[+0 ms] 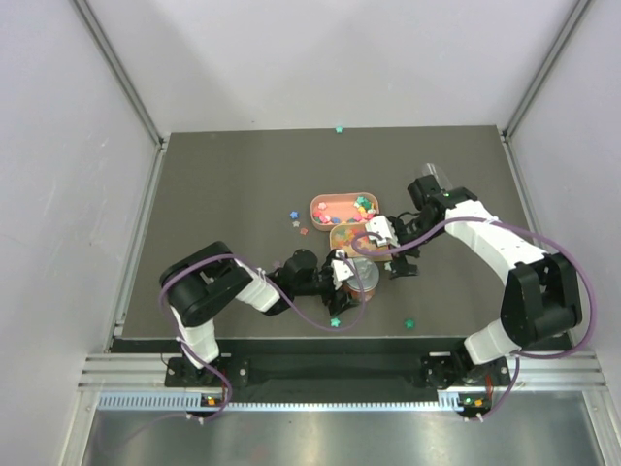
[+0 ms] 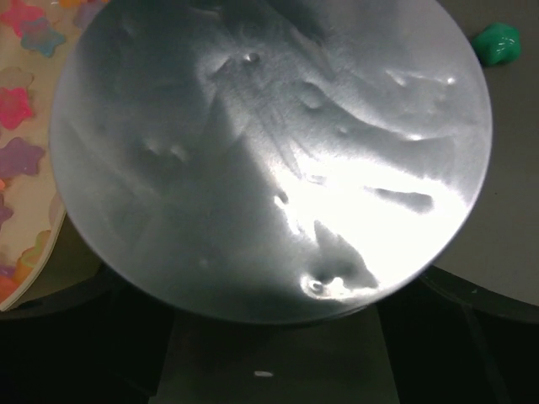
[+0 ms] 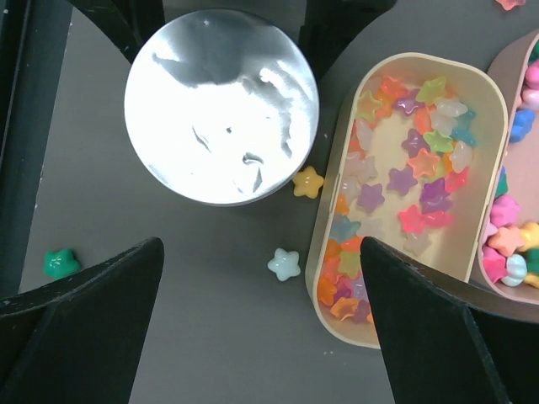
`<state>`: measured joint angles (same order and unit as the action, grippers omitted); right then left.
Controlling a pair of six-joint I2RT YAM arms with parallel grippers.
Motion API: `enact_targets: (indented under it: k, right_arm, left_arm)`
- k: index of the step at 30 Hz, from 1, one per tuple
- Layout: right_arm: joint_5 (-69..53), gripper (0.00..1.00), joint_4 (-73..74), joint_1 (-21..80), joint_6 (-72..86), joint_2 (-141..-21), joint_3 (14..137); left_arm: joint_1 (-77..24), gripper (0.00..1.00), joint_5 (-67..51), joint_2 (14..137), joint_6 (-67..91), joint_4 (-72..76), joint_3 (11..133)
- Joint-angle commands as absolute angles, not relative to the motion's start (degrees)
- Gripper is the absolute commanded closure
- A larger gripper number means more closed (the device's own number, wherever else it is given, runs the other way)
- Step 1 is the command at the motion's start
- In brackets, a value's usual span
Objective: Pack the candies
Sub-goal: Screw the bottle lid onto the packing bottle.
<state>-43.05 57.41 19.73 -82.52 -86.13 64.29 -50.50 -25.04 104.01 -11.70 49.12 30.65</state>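
A clear round jar with a silver lid stands on the dark table, and orange pieces show inside it. My left gripper is starting to close around the jar. In the left wrist view the lid fills the frame, above the gripper. My right gripper is open and hangs over the table beside the jar. A pale blue star candy lies between its fingers and a yellow star lies by the lid. A beige oval tray holds many star candies.
A second, pink tray of candies lies behind the beige one. Loose stars lie left of the trays, near the front edge and at the far edge. A green star lies by the right gripper's left finger.
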Motion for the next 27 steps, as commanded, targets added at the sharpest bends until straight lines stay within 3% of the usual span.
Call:
enact_targets:
  k: [1, 4, 5, 6, 9, 20, 27]
  right_arm:
    - [-47.5, 0.00, 58.1, 19.0, -84.2, -85.9, 66.4]
    - [-47.5, 0.00, 58.8, 19.1, -87.5, -84.6, 65.3]
    - [-47.5, 0.00, 58.6, 19.0, -88.4, -84.4, 64.8]
    - [-47.5, 0.00, 58.6, 19.1, -90.0, -84.2, 64.7]
    - [-47.1, 0.00, 61.0, 19.6, -93.8, -86.0, 66.0]
    - [-49.7, 0.00, 73.4, 21.5, -105.3, -96.9, 78.7]
    - [-46.9, 0.00, 82.5, 24.3, -118.3, -97.6, 76.6]
  left_arm:
    - [-51.2, 0.14, -25.0, 107.7, -13.9, 42.2, 28.0]
    - [-51.2, 0.26, -25.4, 107.7, -14.0, 41.8, 28.2]
    - [-51.1, 0.34, -26.0, 108.3, -14.3, 41.5, 28.7]
    - [-51.2, 0.49, -26.3, 108.4, -14.5, 39.7, 29.2]
    - [-51.2, 0.64, -26.9, 108.8, -14.8, 39.0, 29.7]
    - [-51.5, 0.62, -26.1, 108.5, -15.0, 38.3, 29.8]
    - [-51.5, 0.62, -25.9, 108.7, -15.0, 37.5, 30.1]
